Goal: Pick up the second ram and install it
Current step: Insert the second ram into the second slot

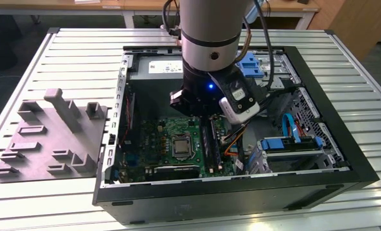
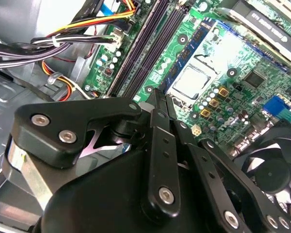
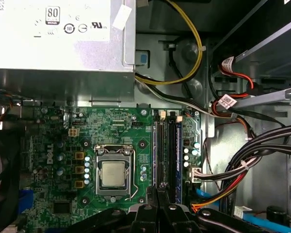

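My gripper [image 2: 157, 94] hangs inside the open computer case [image 1: 344, 168], its two black fingers pressed together and shut, with a thin blue ram strip held by its end between them. Its tips [image 3: 160, 190] hover just over one end of the long black memory slots [image 3: 160, 145] on the green motherboard [image 3: 53, 145]. A long dark blue-black ram strip [image 3: 177, 150] sits in the neighbouring slot, lying along the board. Whether this strip is the second ram I cannot tell. In the exterior view the gripper [image 1: 206, 121] reaches down from the arm's wrist onto the slot row [image 1: 209, 144].
The processor socket [image 3: 112, 174] lies right beside the slots. Bundled cables [image 3: 242, 170] run on the slots' other side. The silver power supply [image 3: 58, 34] and a black fan [image 2: 276, 165] sit near. A grey fixture block [image 1: 49, 139] stands at the exterior view's left.
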Controlling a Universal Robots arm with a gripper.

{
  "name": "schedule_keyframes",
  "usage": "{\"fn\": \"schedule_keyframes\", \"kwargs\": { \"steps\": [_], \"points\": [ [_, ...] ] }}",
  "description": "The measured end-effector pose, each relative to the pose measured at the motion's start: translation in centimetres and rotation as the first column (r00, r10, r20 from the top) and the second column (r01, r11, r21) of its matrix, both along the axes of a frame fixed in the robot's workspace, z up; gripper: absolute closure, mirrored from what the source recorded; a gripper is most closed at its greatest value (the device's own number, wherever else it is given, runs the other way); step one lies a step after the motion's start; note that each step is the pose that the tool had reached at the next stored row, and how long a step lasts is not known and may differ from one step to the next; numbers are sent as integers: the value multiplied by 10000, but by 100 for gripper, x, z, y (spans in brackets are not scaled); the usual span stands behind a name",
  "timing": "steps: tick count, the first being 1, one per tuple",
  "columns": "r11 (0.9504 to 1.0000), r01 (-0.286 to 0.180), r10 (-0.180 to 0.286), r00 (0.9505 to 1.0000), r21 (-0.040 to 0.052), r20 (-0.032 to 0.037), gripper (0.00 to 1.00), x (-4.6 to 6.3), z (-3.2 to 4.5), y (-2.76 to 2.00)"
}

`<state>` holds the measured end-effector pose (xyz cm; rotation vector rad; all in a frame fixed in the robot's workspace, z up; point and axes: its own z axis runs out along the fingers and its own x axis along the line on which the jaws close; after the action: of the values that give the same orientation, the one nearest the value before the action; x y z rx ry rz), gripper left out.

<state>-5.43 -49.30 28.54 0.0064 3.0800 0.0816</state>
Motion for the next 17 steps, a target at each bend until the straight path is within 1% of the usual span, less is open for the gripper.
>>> {"fn": "schedule_keyframes", "kwargs": {
  "steps": [4, 13, 17],
  "points": [
    [10000, -2, 2, 10000, -2, -2, 88, 13, -39, -1],
    [10000, 0, 0, 10000, -1, -12, 88, 144, -92, -10],
    [10000, 1, -1, 10000, -1, -12, 88, 170, -130, -11]
  ]
}}
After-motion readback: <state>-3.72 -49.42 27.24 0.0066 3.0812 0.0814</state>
